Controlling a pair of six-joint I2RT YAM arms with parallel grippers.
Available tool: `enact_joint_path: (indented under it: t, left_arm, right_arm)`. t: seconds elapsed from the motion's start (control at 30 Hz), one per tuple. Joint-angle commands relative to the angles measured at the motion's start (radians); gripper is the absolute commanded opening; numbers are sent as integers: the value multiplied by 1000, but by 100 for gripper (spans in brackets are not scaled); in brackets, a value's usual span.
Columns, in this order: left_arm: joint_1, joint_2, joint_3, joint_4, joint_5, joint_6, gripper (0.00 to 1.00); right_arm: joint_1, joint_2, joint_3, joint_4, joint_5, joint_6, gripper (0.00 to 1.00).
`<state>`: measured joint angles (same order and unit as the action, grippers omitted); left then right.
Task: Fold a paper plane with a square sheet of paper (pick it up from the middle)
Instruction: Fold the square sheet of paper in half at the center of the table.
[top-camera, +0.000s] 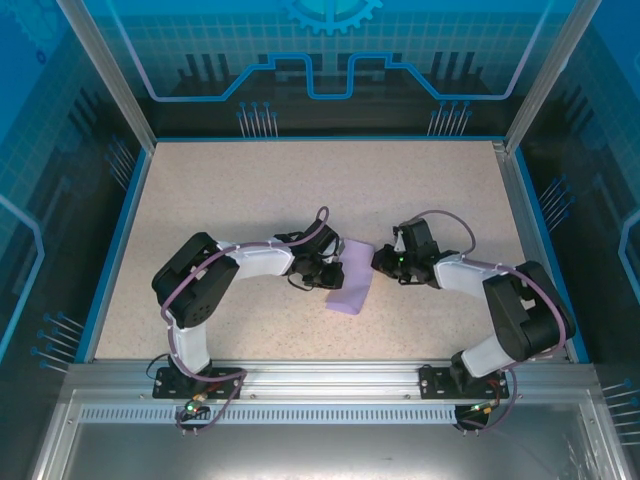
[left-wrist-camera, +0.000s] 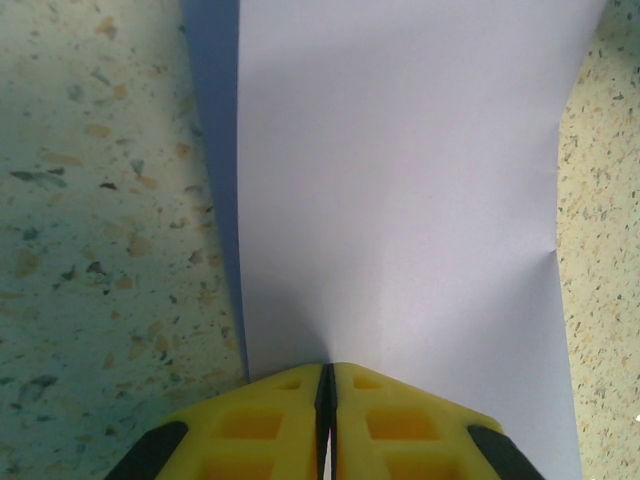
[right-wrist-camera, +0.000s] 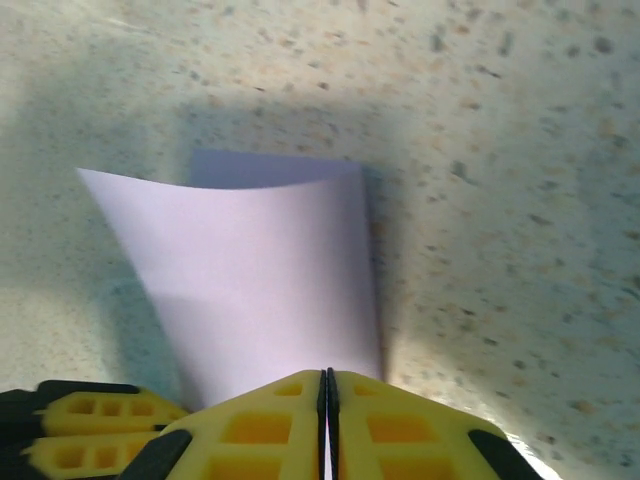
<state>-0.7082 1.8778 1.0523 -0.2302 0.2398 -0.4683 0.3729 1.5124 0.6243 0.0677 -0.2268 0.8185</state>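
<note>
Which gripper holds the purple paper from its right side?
The right gripper, shut on the right edge of the paper; the left gripper pinches its left edge.

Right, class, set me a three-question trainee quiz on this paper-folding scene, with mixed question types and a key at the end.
1. The left gripper and right gripper meet at the thin lavender-purple paper sheet. Which is shut on it? A: left only. B: right only. C: both.
2. True or false: the sheet is already a slim pointed dart.
3. Fill in: the wrist views show gripper fingers coloured ____.
Key: 1 C; 2 false; 3 yellow.
</note>
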Motion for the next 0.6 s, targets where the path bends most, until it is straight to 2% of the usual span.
enact_joint_path:
  t: [0.0, 0.33, 0.57]
  left_arm:
    - [-12, 62, -35, -139, -74, 24, 13]
    - [-15, 61, -29, -152, -77, 30, 13]
    - [-14, 58, -33, -162, -96, 36, 13]
  right_arm:
    - [28, -3, 31, 13, -24, 13, 12]
    - [54, 152, 86, 78, -5, -9, 11]
    - [13, 197, 72, 58, 27, -45, 11]
